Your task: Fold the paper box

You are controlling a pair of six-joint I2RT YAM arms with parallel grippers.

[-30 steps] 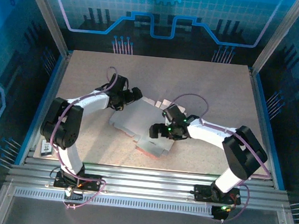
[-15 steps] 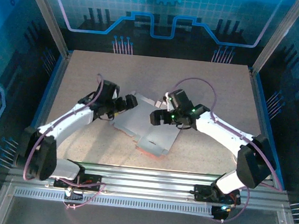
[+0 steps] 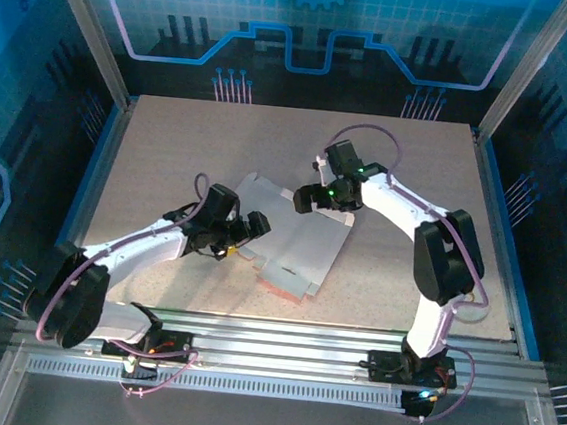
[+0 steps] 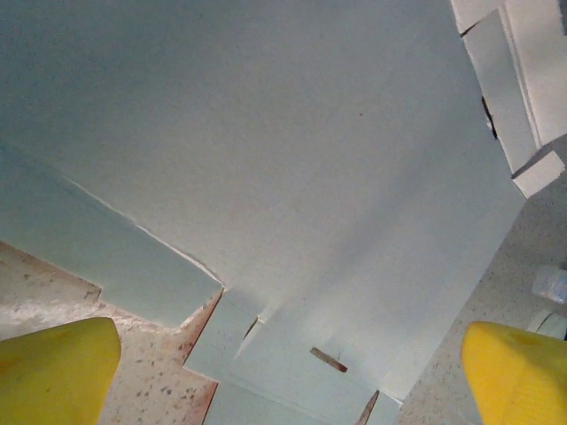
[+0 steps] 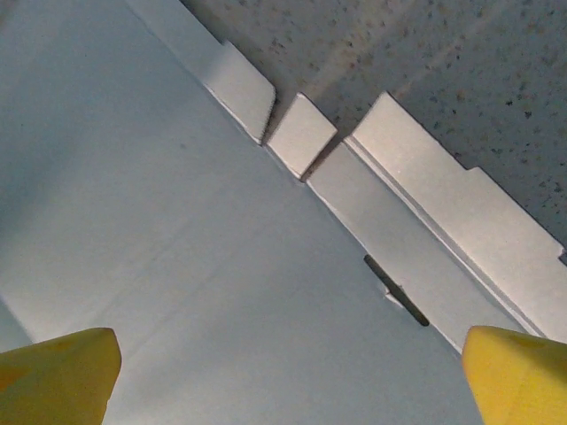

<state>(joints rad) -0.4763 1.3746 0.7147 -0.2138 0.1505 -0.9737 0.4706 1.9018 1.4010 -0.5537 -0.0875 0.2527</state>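
Nearest, past the arm bases, the L arm reaches low over the table (image 3: 419,165). Its left gripper (image 3: 255,226) hangs at the near-left edge of the paper box (image 3: 295,246), jaws spread wide w/ nothing betw. them. The box lies mid-table as a flat unfolded sheet, pale side up; the top cam gives most of its outline & a pink rim at the near corner. The L wrist cam gives detail too small to tell from above: yellow fingertips (image 4: 55,372) wide apart over the sheet, a notched edge w/ pink showing, a small slot (image 4: 329,359). Farther back, the right gripper (image 3: 305,201) is over the sheet's far part, likewise released & empty. The R wrist cam shows small tabs (image 5: 301,133) & a long flap along that far edge, w/ speckled table beyond.
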